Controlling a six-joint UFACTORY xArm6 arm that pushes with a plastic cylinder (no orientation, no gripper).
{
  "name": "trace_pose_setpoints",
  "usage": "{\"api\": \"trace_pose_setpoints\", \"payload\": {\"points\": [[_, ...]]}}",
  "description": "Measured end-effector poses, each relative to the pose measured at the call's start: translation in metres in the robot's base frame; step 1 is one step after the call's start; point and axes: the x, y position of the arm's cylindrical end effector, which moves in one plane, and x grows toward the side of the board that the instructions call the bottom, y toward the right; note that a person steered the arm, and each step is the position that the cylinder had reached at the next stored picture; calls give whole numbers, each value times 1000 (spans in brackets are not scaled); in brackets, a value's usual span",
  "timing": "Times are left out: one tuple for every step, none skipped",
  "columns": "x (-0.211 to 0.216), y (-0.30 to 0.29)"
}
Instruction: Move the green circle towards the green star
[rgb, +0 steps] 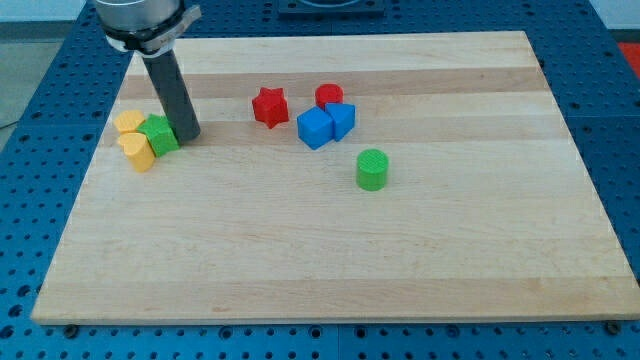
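The green circle (372, 169) is a short green cylinder standing alone right of the board's middle. The green star (159, 133) sits near the view's left edge of the board, just right of two yellow blocks. My tip (188, 136) is at the lower end of the dark rod, touching or just beside the green star's right side. It is far to the left of the green circle.
Two yellow blocks, one (129, 122) upper left of the green star and one (138, 151) lower left. A red star (269, 105), a red cylinder (329, 96) and two blue blocks (315, 128) (340, 119) cluster between the star and the circle. The wooden board (330, 260) has blue pegboard around it.
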Motion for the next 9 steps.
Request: {"api": "trace_pose_setpoints", "payload": {"points": [[0, 31], [28, 72], [46, 114], [45, 163], [37, 215], [31, 279], [49, 310], [74, 279], [74, 207]]}}
